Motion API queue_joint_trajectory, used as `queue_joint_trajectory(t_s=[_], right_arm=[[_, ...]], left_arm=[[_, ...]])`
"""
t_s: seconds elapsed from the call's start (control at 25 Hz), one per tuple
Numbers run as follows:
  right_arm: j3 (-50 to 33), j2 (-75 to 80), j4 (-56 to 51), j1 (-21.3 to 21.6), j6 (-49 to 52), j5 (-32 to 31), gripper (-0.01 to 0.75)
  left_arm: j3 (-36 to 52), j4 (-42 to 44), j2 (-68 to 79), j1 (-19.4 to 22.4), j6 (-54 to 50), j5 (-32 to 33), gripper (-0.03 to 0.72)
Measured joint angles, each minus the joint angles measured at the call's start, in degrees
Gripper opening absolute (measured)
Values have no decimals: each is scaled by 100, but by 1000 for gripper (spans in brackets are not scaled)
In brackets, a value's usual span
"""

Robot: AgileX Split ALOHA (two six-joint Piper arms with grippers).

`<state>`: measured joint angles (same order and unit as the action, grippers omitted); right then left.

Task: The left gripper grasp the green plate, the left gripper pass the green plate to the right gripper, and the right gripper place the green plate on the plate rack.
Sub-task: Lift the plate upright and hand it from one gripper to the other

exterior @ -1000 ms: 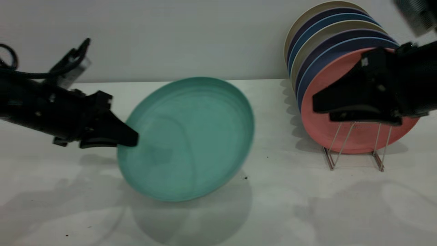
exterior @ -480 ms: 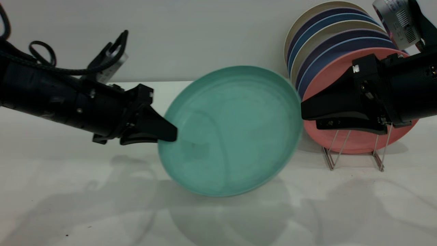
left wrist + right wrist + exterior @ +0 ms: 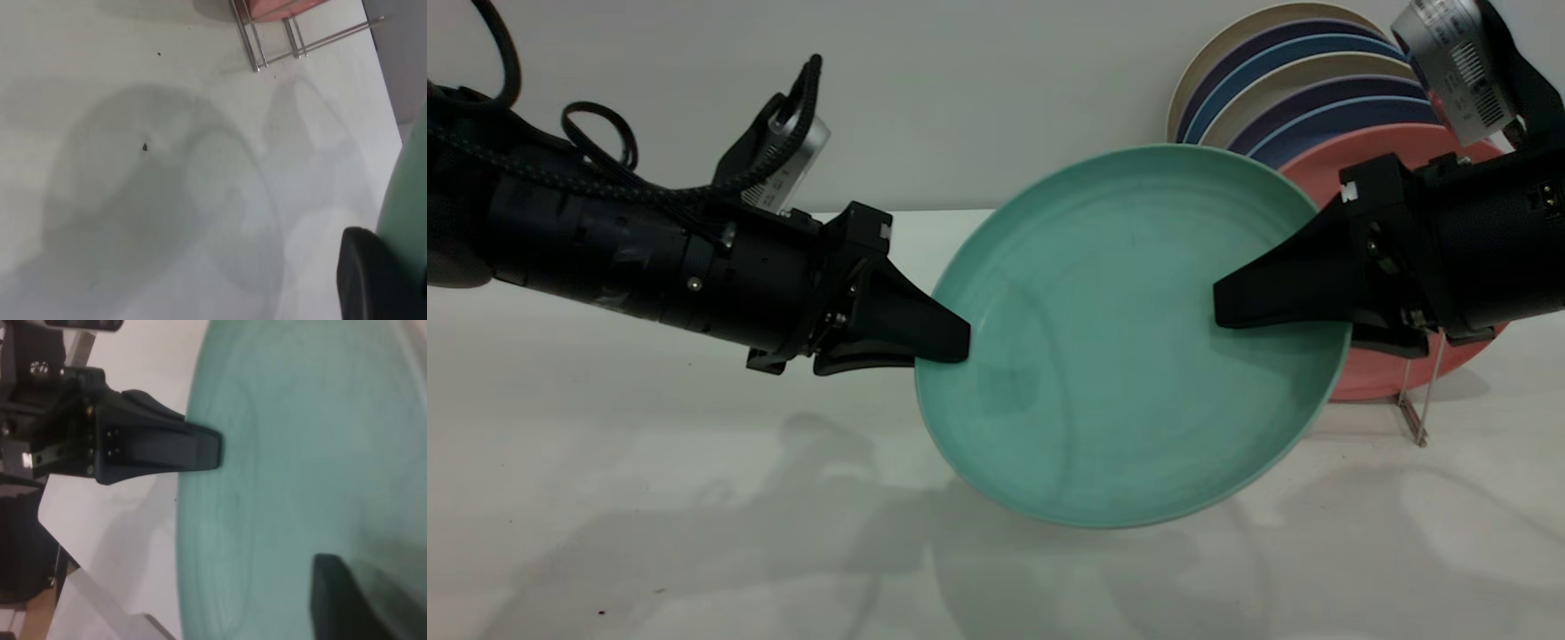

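Hanging tilted in the air above the worktop (image 3: 605, 462), the green plate (image 3: 1129, 356) shows its concave face to the exterior camera and sits between the two arms, its shadow pooled on the surface beneath. At the plate's nine o'clock edge the left gripper (image 3: 951, 342) has its fingers (image 3: 907, 320) closed over the rim, one finger lying on the near face and the other behind it, so the plate is pinched there; the left wrist view shows only a dark fingertip (image 3: 373, 277) beside a sliver of teal rim. At the plate's three o'clock side the right gripper (image 3: 1227, 307) reaches in, one finger lying over the inner face with its tip well inside the rim, the other hidden behind the plate; whether these fingers have clamped onto the plate cannot be told. The right wrist view looks across the plate's ringed surface (image 3: 313, 453) to the left gripper (image 3: 210, 450) at the far rim. Behind the plate's two o'clock edge stands the plate rack (image 3: 1423, 400), of which only a couple of thin wire uprights show, carrying a salmon-pink plate (image 3: 1369, 151) in front and a row of dark blue plates (image 3: 1316, 116) and cream plates (image 3: 1280, 27) leaning behind it.
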<state>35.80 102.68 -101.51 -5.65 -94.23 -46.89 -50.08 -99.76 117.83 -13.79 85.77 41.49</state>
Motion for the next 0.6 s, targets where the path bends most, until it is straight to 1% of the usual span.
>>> queue_joint_trajectory(t_s=[0.04,0.08,0.2,0.28,0.32,0.36,0.44,0.56,0.6], right_arm=[[0,0,-32,0,23,40,146],[0,10,-51,8,29,121,113],[0,19,-91,20,23,202,98],[25,19,-110,20,2,190,97],[40,19,-129,20,-42,190,95],[47,19,-131,20,-104,208,94],[47,19,-88,20,-288,326,94],[68,19,43,20,-771,381,94],[116,19,156,20,-952,389,94]], left_arm=[[0,0,0,30,6,48,21],[-4,0,0,57,6,127,26],[-4,18,0,168,-73,388,68],[-4,36,0,300,-169,667,139],[-4,42,0,394,-194,843,184],[-4,47,0,494,-217,989,250],[-6,47,0,799,-262,1194,405],[-11,235,0,1265,-583,1210,600],[-11,439,0,1438,-734,1158,636]])
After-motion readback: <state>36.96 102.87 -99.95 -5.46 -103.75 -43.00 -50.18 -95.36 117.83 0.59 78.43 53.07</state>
